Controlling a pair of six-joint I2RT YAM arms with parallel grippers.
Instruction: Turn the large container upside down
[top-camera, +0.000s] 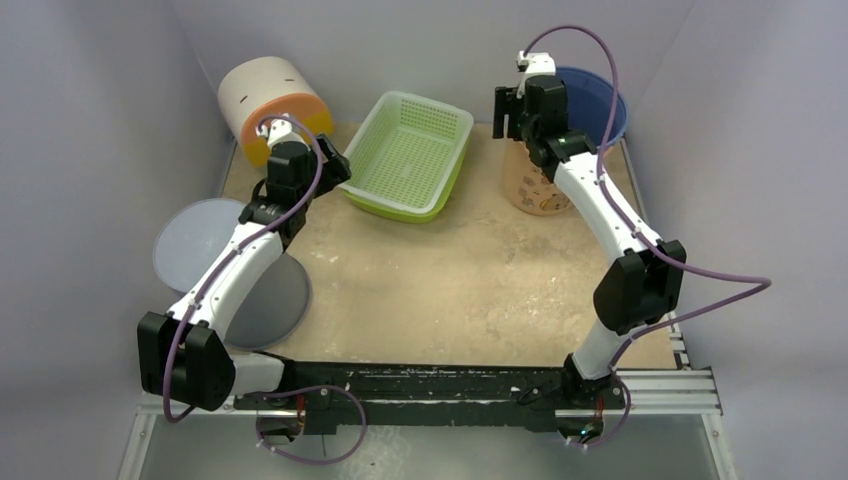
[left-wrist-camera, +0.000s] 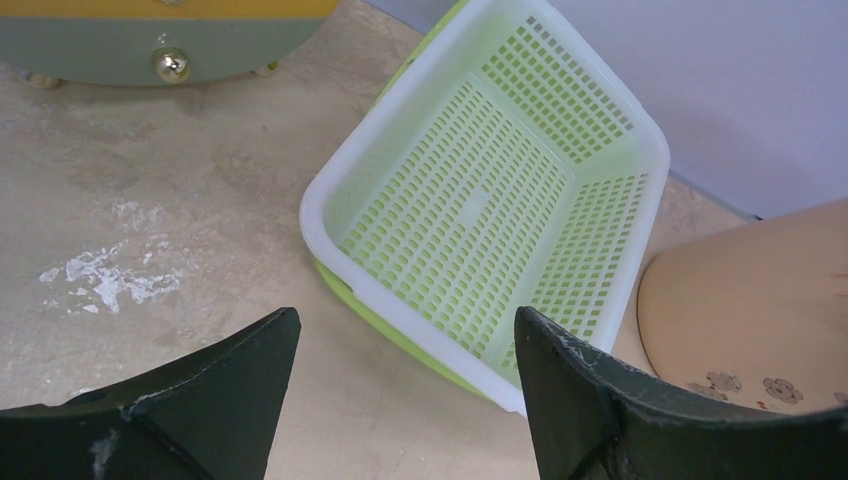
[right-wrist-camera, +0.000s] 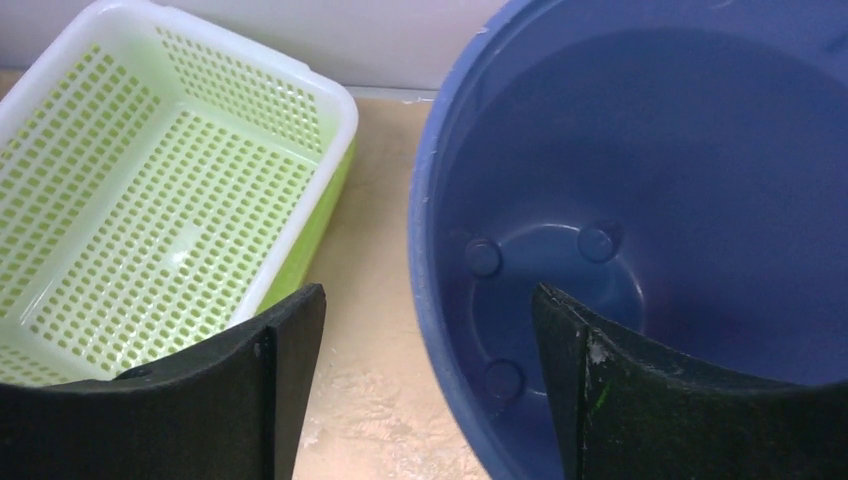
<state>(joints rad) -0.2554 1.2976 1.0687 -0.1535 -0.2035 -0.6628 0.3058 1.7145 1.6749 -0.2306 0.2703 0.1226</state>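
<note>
Beige desk (top-camera: 450, 290) below me, grey walls all round. Over in the far right corner the blue bucket (right-wrist-camera: 640, 180) stands upright, mouth up. My right end effector (right-wrist-camera: 422, 300) is spread wide across its rim, one finger outside, one over the inside, neither clearly touching. My left end effector (left-wrist-camera: 405, 320) hangs wide and empty above the desk, just beside the green basket (left-wrist-camera: 480, 200).
</note>
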